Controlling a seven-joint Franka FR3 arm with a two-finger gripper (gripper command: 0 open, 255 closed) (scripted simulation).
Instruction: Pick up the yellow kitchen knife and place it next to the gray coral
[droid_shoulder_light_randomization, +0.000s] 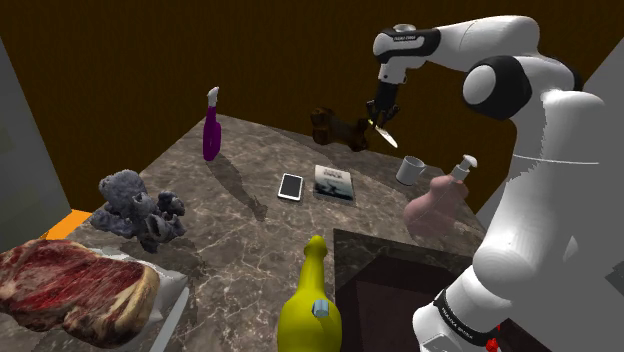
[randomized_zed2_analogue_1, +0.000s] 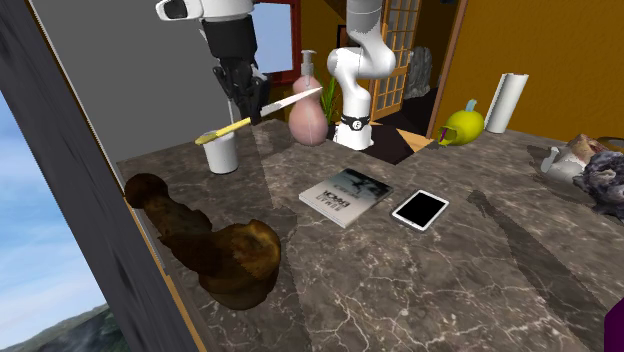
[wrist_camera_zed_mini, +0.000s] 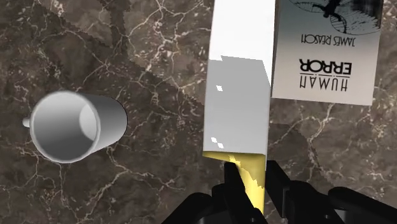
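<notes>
At the left of the shoulder view the gray coral (droid_shoulder_light_randomization: 122, 196) is seen on the marble table (droid_shoulder_light_randomization: 250, 235), with a dark lumpy object (droid_shoulder_light_randomization: 162, 226) just beside it. No knife lies next to it, so the placing is judged not yet done. Towards the middle of the frame a phone (droid_shoulder_light_randomization: 291, 186) and a book (droid_shoulder_light_randomization: 333, 183) lie flat, near each other, and bare table is left between them and the coral. At the upper right the gripper (droid_shoulder_light_randomization: 381, 112) is held above the far part of the table. The yellow-handled knife (droid_shoulder_light_randomization: 387, 132) is clasped in it, well clear of the surface.

In the wrist view the black fingers (wrist_camera_zed_mini: 230, 194) are seen clamped on the yellow handle. The white blade points away from the hand, and a white mug (wrist_camera_zed_mini: 70, 126) stands on the table below, apart from the blade. In the second exterior view the knife is carried roughly level above the mug at the upper left, while the coral (randomized_zed2_analogue_1: 606, 178) sits at the far right edge.

The pick-up is thus judged complete. The carry across the table, the lowering beside the coral and the release are judged to remain.
</notes>
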